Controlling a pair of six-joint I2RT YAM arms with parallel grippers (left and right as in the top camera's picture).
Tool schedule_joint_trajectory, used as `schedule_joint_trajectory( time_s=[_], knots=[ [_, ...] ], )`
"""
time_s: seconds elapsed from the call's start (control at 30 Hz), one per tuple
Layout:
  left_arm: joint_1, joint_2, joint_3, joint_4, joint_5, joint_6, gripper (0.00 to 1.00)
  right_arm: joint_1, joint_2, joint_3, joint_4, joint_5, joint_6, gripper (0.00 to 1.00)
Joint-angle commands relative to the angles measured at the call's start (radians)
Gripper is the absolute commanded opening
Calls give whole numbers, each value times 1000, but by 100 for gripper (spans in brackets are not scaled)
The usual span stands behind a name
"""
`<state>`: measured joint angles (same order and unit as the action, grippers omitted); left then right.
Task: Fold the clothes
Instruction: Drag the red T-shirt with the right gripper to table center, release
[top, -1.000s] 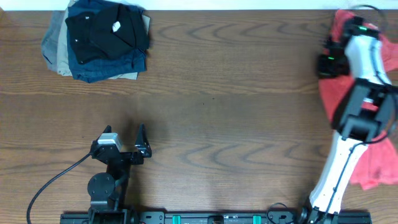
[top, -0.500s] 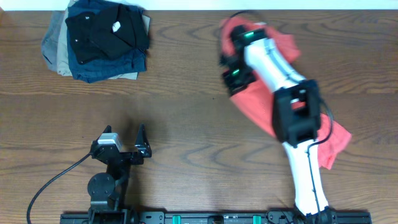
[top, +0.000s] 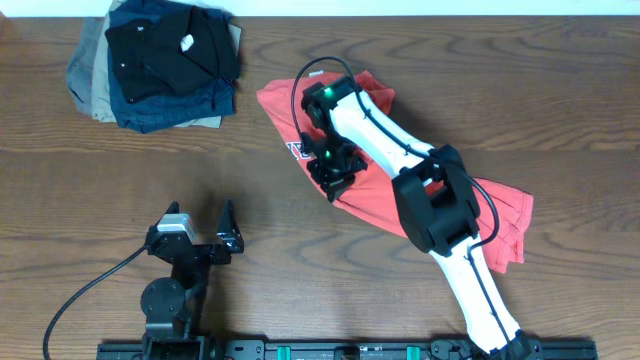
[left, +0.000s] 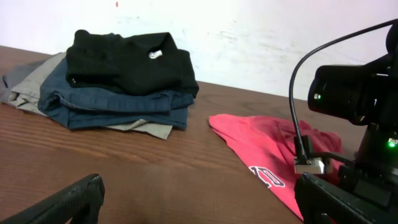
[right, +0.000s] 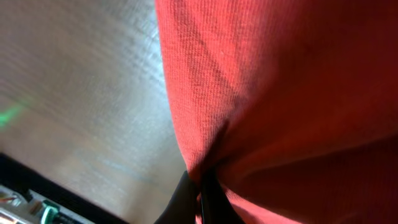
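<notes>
The clothes, a coral-red T-shirt (top: 372, 203), lie crumpled across the middle of the table, running from the far centre toward the near right. Dark lettering (top: 297, 150) shows at the left edge. My right gripper (top: 333, 185) reaches over the shirt and is shut on a pinch of its fabric. In the right wrist view the red cloth (right: 280, 93) hangs from the closed fingertips (right: 200, 183). My left gripper (top: 200, 215) sits near the front left, open and holding nothing. It faces the shirt (left: 261, 146) from a distance, its own gripper (left: 202, 205) over bare wood.
A stack of folded black, navy and tan garments (top: 160, 60) sits at the far left corner, also in the left wrist view as the stack (left: 118, 74). The right arm (top: 440, 200) lies across the shirt. A black cable (top: 90, 290) trails from the left arm.
The right arm swept from the table's far right edge to the middle, dragging the red shirt with it in its shut gripper. The left arm did not move.
</notes>
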<state>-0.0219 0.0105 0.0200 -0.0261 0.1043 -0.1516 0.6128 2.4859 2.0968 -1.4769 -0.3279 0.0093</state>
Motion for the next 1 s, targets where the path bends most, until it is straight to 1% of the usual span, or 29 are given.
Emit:
schedule_joint_trajectory(
  time_s=[0.0, 0.17, 0.37, 0.5, 0.67, 0.97],
  knots=[
    [-2, -5, -16, -35, 14, 17, 98, 44, -63, -5, -11, -42, 29, 1],
    [-2, -5, -16, -35, 14, 17, 98, 95, -127, -5, -16, -33, 50, 1],
    [-2, -5, -16, -35, 14, 17, 98, 166, -174, -5, -28, 4, 108, 1],
    [-2, -5, -16, -35, 14, 17, 98, 202, -180, -5, -71, 102, 168, 1],
    [-2, -5, -16, -35, 14, 17, 98, 229, -183, -6, -159, 241, 280, 1],
    [-2, -5, -16, -35, 14, 17, 98, 311, -229, -33, -160, 250, 352, 1]
  ],
)
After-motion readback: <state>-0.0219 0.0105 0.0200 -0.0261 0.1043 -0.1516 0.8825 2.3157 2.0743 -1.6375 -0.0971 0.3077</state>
